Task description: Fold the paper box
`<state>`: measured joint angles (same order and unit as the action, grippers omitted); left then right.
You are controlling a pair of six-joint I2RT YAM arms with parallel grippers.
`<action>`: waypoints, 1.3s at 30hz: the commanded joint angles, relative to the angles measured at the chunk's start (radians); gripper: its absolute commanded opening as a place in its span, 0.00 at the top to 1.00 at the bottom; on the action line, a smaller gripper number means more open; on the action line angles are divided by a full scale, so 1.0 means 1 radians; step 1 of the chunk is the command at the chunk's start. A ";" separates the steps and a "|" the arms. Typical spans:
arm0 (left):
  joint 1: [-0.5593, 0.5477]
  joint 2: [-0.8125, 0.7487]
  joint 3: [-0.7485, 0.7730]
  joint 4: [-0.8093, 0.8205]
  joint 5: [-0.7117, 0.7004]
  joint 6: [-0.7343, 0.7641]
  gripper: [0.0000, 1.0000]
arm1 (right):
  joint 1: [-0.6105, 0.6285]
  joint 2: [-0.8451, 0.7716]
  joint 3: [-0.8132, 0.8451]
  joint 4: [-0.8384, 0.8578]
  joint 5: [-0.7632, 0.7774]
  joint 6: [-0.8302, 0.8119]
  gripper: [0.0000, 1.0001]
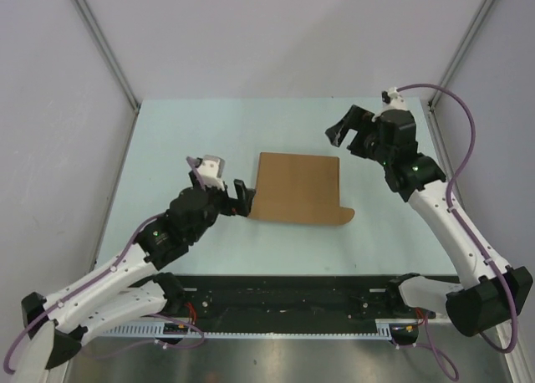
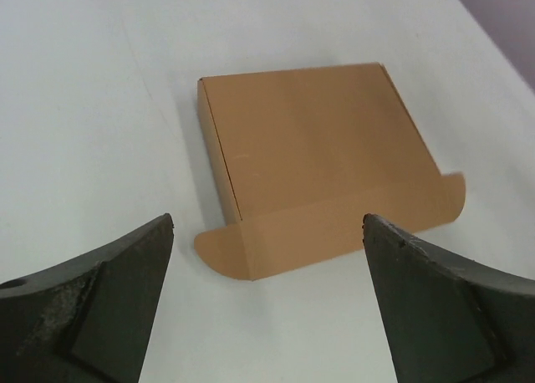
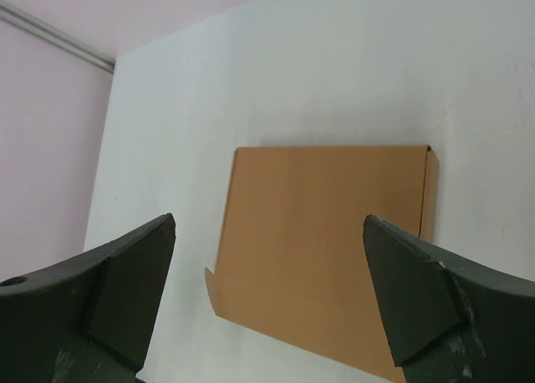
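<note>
Paper box, a plain brown unprinted cardboard mailer, lies flat and shallow near the middle of the pale blue-green table, its lid down and one long flap with rounded ends spread out on the table along its near edge. It looks light and fairly stiff across the panels but ready to bend at its creases, so it would likely slide on the smooth tabletop under a sideways push and crush or kink if pinched hard in mid-panel. The loose flap seems the best place to take hold, pinched near one rounded end or by its free edge, while the lid is pressed down to stop the box skating. The black left gripper sits just beside the box's left edge with its fingers spread wide and nothing between them. The black right gripper hangs off the far right corner, also spread wide and empty.
</note>
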<state>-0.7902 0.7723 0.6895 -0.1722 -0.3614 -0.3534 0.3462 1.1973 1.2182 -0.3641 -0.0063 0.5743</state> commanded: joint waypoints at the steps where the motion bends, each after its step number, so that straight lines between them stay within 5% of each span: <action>1: -0.086 -0.002 -0.054 0.025 -0.191 0.240 0.00 | -0.003 -0.013 -0.089 -0.078 0.117 0.022 0.00; 5: -0.075 0.016 -0.088 0.051 -0.248 0.223 0.00 | -0.053 -0.015 -0.228 -0.069 0.074 0.036 0.00; 12: 0.068 0.162 -0.133 0.207 -0.059 -0.013 0.00 | -0.098 -0.005 -0.450 0.046 -0.009 0.033 0.00; 26: 0.235 0.583 -0.024 0.450 0.272 -0.160 0.00 | -0.092 0.203 -0.516 0.315 -0.145 0.078 0.06; 32: 0.236 0.708 0.010 0.451 0.312 -0.179 0.04 | -0.064 0.249 -0.536 0.326 -0.143 0.090 0.20; 39: 0.249 0.743 0.021 0.444 0.322 -0.176 0.07 | 0.036 0.188 -0.617 0.318 -0.112 0.134 0.25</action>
<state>-0.5541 1.5074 0.6678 0.2417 -0.0666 -0.5201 0.3145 1.4227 0.6655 -0.0082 -0.1368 0.6842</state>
